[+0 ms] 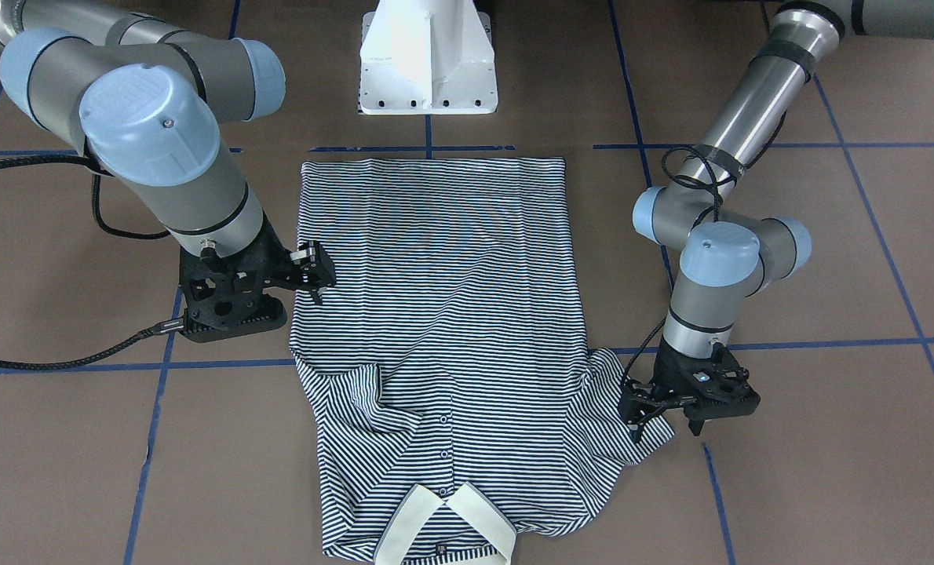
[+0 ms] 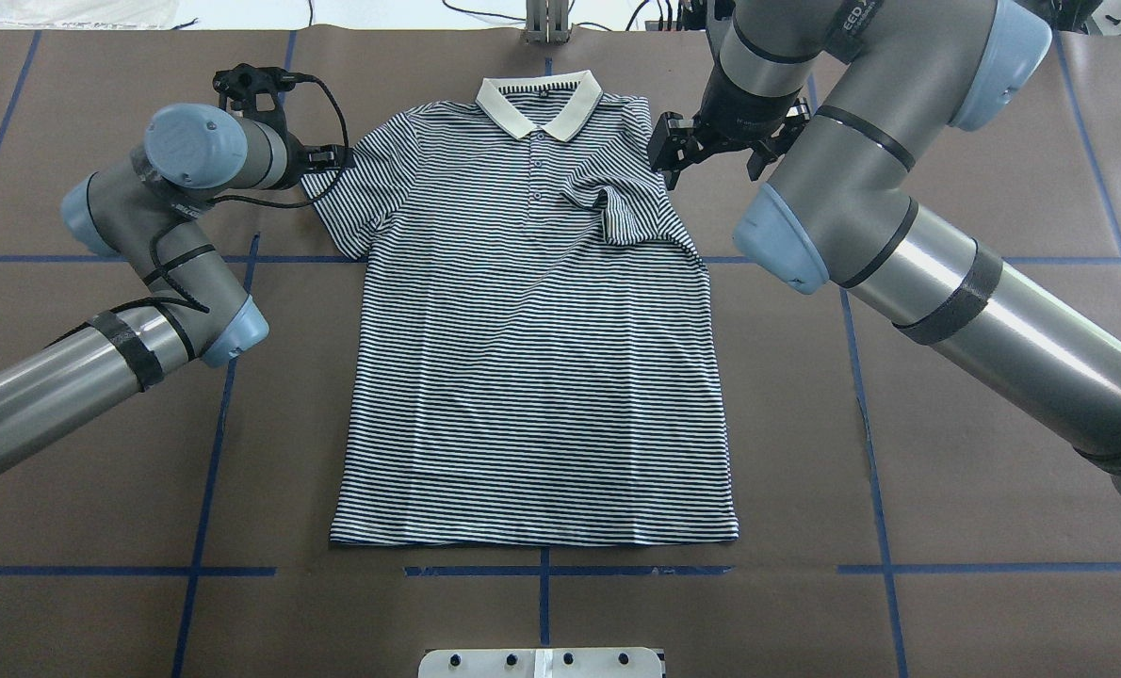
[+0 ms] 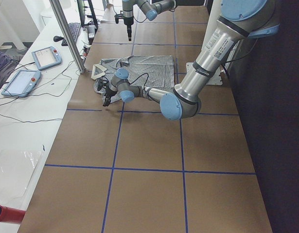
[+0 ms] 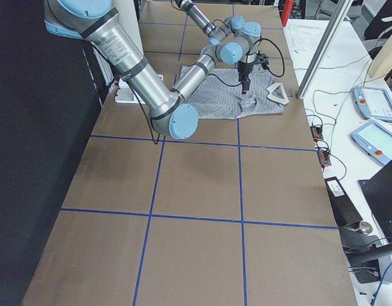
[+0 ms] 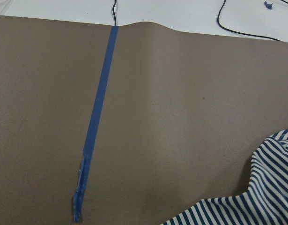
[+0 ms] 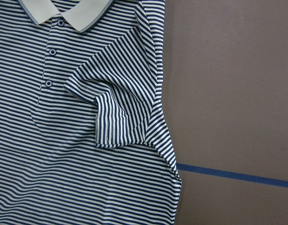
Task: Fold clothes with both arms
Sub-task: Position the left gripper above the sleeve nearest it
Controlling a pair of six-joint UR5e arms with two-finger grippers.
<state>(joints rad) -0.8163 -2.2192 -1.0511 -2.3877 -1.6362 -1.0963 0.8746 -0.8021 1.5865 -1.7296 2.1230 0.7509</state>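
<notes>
Striped polo shirt [image 2: 532, 358] is lying flat. Left end effector [image 1: 667, 425] is hanging open at its sleeve [image 1: 608, 392]. The right end effector is open.

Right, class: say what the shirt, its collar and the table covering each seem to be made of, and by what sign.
Shirt: soft knit fabric, perhaps cotton or a blend, matte; one sleeve lies limply folded over. Collar: thicker cream knit, matte; it keeps crisp edges. Table covering: probably brown paper, matte; its far edge lifts in a wave in the left wrist view.
</notes>
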